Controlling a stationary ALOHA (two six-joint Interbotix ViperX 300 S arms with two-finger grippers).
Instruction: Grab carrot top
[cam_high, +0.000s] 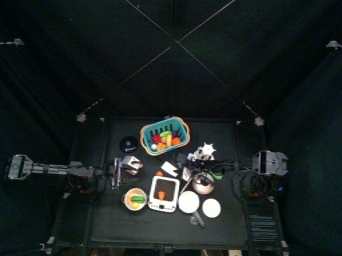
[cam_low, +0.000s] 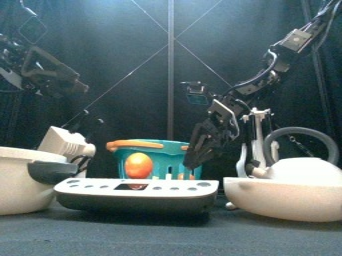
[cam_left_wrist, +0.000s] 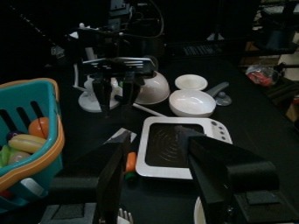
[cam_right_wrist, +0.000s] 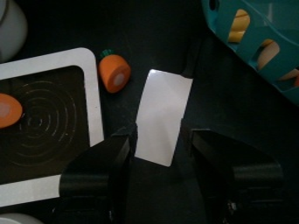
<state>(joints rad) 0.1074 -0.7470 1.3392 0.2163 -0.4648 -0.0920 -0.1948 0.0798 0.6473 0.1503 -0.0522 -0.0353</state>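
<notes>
The carrot top (cam_right_wrist: 112, 72) is a short orange stub with a green end. It lies on the table against the edge of the white scale (cam_right_wrist: 47, 114). It also shows in the left wrist view (cam_left_wrist: 131, 162). My right gripper (cam_right_wrist: 163, 140) is open and hovers over a white knife blade (cam_right_wrist: 163, 114), just beside the carrot top and apart from it. It hangs behind the scale in the front view (cam_low: 211, 135). My left gripper (cam_left_wrist: 158, 142) is open and empty, at the left side of the table (cam_high: 128, 172), facing the scale (cam_left_wrist: 176, 144).
A teal basket (cam_high: 166, 135) with toy food stands at the back. An orange piece (cam_right_wrist: 6, 109) lies on the scale plate. White bowls (cam_left_wrist: 193, 102) and a kettle (cam_low: 301, 180) stand to the right. A small pot with toy food (cam_high: 135, 200) sits front left.
</notes>
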